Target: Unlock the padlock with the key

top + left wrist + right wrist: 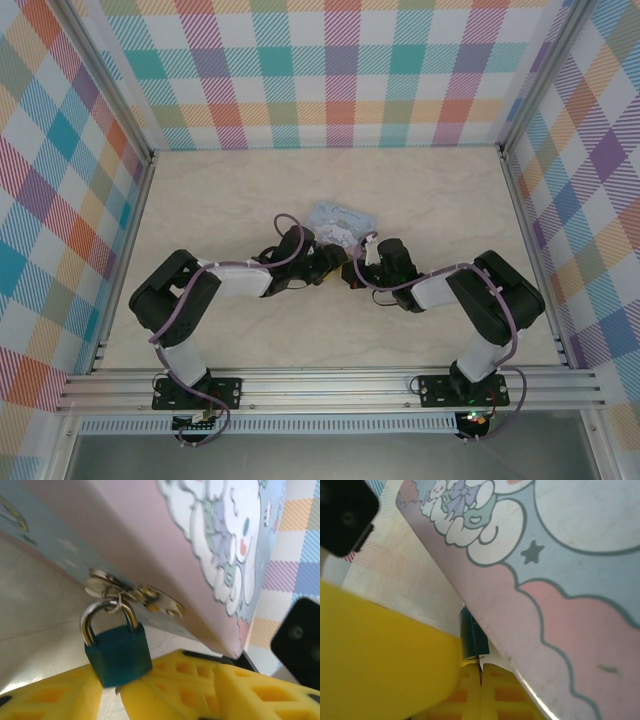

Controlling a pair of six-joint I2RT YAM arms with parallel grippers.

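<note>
The two arms meet in the middle of the pale surface [250,190], right in front of the light blue tin [340,215] with cartoon pictures on it. The tin lies flat on the surface. In the left wrist view the little blue padlock [119,655] hangs from a shiny metal clasp [130,591] on the side of the tin. Its thin silver loop [90,622] goes through the clasp and is pushed down into the lock. The bottom of the padlock dips into a gap between yellow fingers. The left fingers [50,697] are right beside it, but they do not squeeze the padlock. In the right wrist view the padlock [471,637] looks dark and hangs just under the edge of the tin [580,605]. A big yellow blur touches its left side. The right fingers [497,695] are pressed together just below the padlock. They pinch the key [480,669], which shows as a thin dark sliver. The key points straight up and its tip meets the bottom of the padlock. I cannot tell how far in it goes.
</note>
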